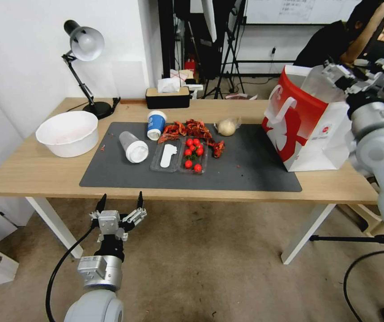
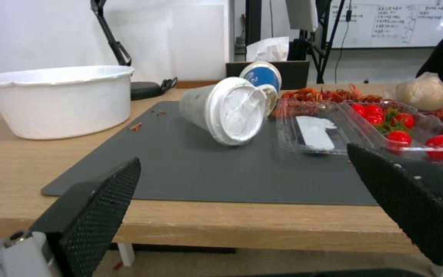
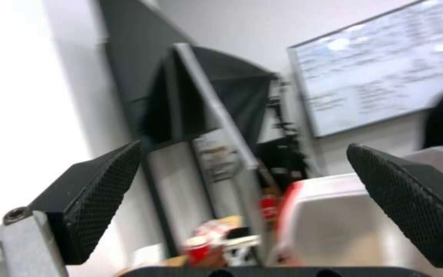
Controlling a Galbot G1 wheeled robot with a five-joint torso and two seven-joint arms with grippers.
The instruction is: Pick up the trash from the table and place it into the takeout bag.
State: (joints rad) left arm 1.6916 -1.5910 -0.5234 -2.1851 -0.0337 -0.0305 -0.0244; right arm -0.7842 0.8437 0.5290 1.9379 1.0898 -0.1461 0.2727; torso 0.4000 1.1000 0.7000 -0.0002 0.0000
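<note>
On mat, clear tray (image 1: 181,155) holding tomatoes (image 1: 194,152)

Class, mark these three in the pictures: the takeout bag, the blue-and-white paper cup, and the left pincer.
takeout bag (image 1: 306,127): head view, red front panel.
blue-and-white paper cup (image 1: 156,123): head view, blue side wall.
left pincer (image 1: 120,203): head view, midway between its open fingertips.

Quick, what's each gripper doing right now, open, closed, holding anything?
Left gripper: open, empty, below the table edge.
Right gripper: open, empty, raised by the takeout bag.
</note>
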